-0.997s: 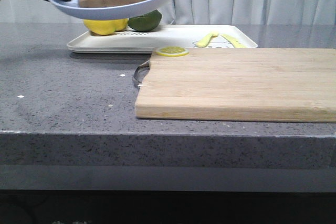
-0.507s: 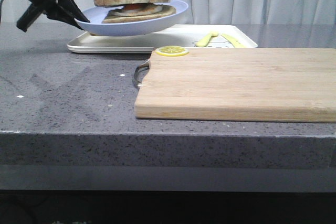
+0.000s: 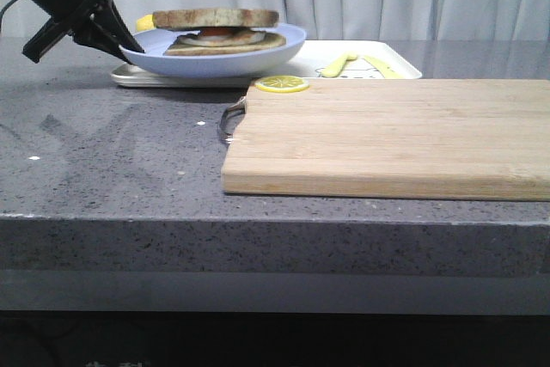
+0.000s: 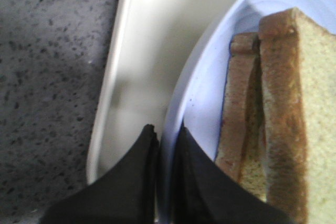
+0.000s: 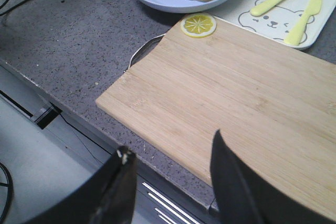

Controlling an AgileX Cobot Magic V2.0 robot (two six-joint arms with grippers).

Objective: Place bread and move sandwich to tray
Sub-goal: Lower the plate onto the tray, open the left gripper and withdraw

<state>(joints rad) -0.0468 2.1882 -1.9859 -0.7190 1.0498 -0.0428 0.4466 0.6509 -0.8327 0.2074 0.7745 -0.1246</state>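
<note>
Setting: grey speckled counter (image 3: 112, 169), pale curtains behind.
Sandwich (image 3: 219, 30): two browned toast slices with egg and something red between, on a round light-blue plate (image 3: 215, 59) sitting over the white tray (image 3: 391, 58) at the left end.
Handling: likely light, rigid plate with a loose, slidable stack; hold by the rim and keep it level.
Left pincer (image 4: 164, 145): clamped on the plate rim.
Right pincer (image 5: 170, 179): spread, empty, above the cutting board (image 5: 252, 93).
</note>
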